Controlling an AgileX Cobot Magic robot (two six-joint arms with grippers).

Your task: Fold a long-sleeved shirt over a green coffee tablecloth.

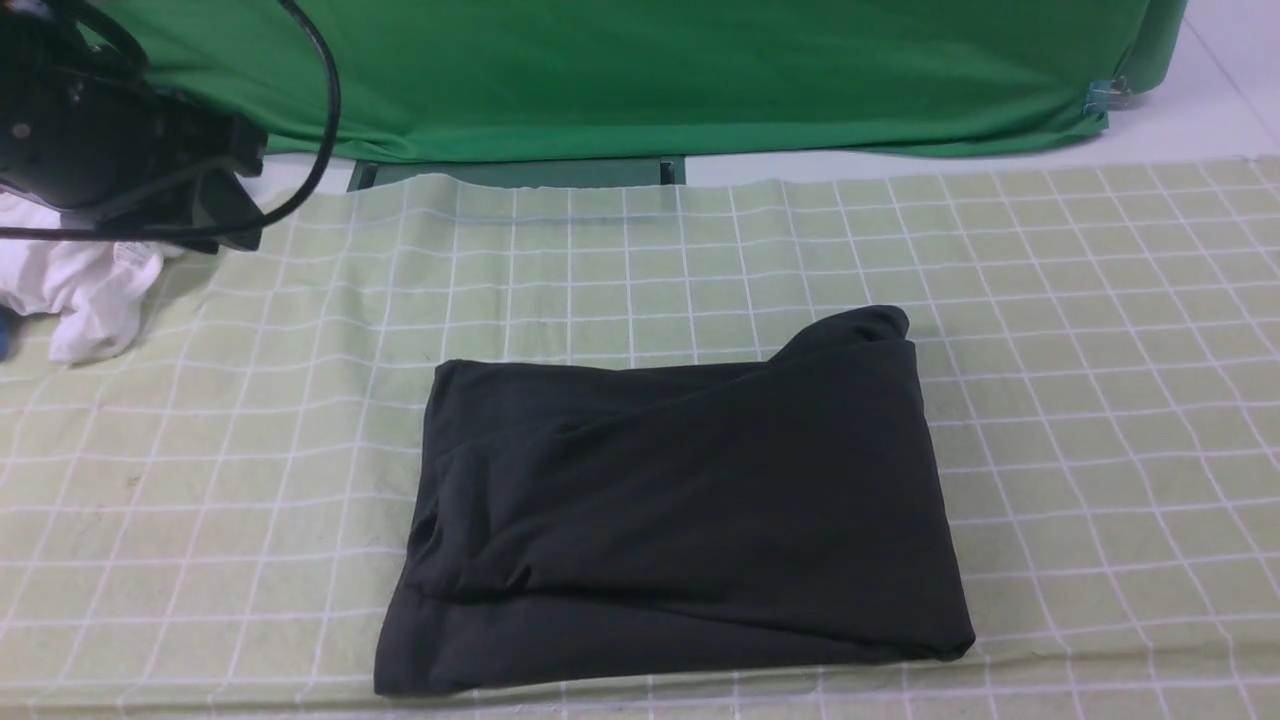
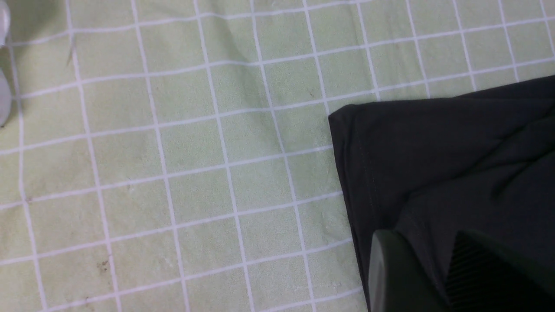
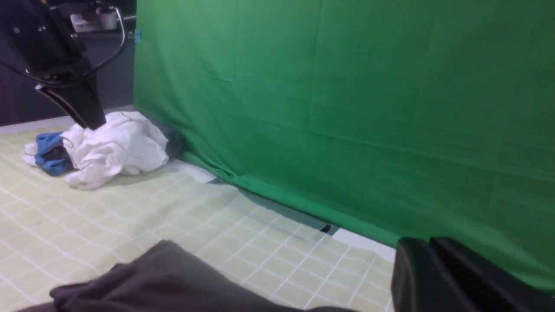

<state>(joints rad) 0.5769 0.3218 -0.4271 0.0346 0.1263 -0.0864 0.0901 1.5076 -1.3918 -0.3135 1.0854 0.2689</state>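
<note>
The long-sleeved shirt (image 1: 680, 520) lies folded into a black rectangle in the middle of the green coffee tablecloth (image 1: 1080, 330), with one rounded fold sticking up at its far right corner. Its print is hidden. My left gripper (image 1: 225, 215) hangs high over the cloth's far left, away from the shirt. In the left wrist view the left gripper (image 2: 429, 238) has its fingers a little apart and empty, above a corner of the shirt (image 2: 433, 151). My right gripper (image 3: 427, 243) is out of the front view, raised, fingers together, holding nothing.
A crumpled white garment (image 1: 90, 290) lies at the far left under the left arm, with a blue cloth (image 3: 50, 154) beside it. A plain bright green backdrop (image 1: 640, 70) hangs behind the table's far edge.
</note>
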